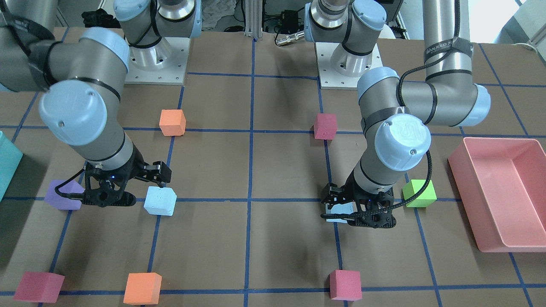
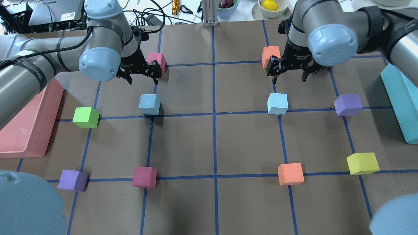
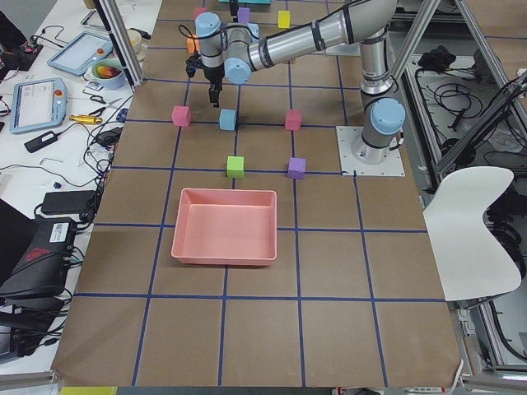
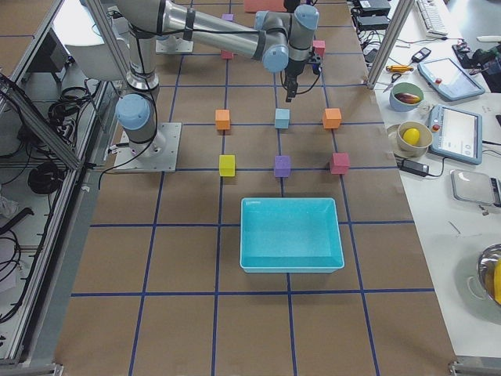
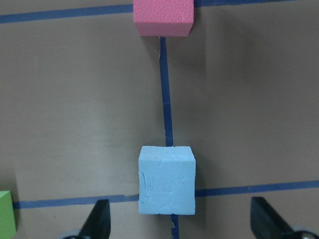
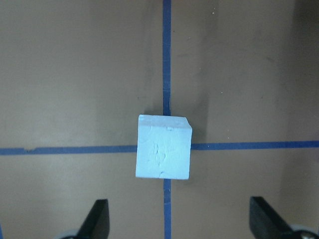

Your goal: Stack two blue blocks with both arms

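Note:
Two pale blue blocks lie on the brown table, apart from each other. The left blue block [image 2: 149, 104] is under my left gripper [image 2: 142, 74], which is open and empty above it. In the left wrist view the block [image 5: 166, 179] sits between the spread fingertips [image 5: 99, 221]. The right blue block [image 2: 277, 103] is under my right gripper [image 2: 289, 73], also open and empty. In the right wrist view that block [image 6: 163, 147] lies just ahead of the spread fingertips [image 6: 98, 219]. In the front-facing view the left gripper [image 1: 341, 209] hides most of its block.
A pink bin [image 2: 29, 120] stands at the left edge and a teal bin [image 2: 400, 101] at the right edge. Nearby cubes: pink [image 2: 156, 61], orange [image 2: 271, 56], green [image 2: 85, 117], purple [image 2: 347, 104]. Further coloured cubes lie along the near row.

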Tool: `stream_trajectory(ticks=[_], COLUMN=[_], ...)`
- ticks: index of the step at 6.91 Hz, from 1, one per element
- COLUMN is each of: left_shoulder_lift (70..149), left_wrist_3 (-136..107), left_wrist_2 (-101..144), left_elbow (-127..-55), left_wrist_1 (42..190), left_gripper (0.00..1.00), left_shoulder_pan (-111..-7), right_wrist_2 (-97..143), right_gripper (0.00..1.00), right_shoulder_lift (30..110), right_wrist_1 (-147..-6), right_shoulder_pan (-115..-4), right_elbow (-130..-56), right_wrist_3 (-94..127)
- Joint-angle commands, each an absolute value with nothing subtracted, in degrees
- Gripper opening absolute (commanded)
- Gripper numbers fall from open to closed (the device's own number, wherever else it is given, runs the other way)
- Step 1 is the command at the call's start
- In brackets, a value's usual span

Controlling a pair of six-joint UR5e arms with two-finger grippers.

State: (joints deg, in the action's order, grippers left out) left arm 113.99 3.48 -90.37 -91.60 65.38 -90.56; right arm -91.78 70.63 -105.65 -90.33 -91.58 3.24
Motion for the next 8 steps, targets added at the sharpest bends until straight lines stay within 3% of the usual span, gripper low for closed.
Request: stream_trajectory(ticks=[1, 5, 6, 7, 8], left_shoulder_lift=[116.62, 117.77, 117.77, 117.6, 116.99], left_wrist_3=[5.09, 5.1, 5.27, 5.88, 5.89], left_wrist_2=[-90.44, -91.05, -91.14, -91.23, -90.62], left_elbow=[-91.93, -98.5, -99.4, -99.67, -99.67], left_wrist_1=[64.95, 55.87, 55.03, 54.76, 55.71], left_gripper=[1.0, 1.0, 1.0, 0.84, 0.39], left_shoulder_pan=[-90.44, -90.26, -90.26, -90.26, -90.26], right_wrist_2=[-91.76, -91.58, -91.5, -91.32, -88.97], right_gripper=[1.0, 1.0, 0.7, 0.37, 0.24], right_shoulder_lift=[67.15, 62.67, 62.58, 62.75, 62.75], right_wrist_1=[-109.93, -121.55, -123.9, -124.71, -126.11], right_shoulder_pan=[-90.26, -90.26, -90.26, -90.26, -90.26], right_elbow=[-93.77, -101.25, -101.16, -100.81, -100.11], right_wrist_3=[7.47, 7.29, 7.38, 7.38, 7.38])
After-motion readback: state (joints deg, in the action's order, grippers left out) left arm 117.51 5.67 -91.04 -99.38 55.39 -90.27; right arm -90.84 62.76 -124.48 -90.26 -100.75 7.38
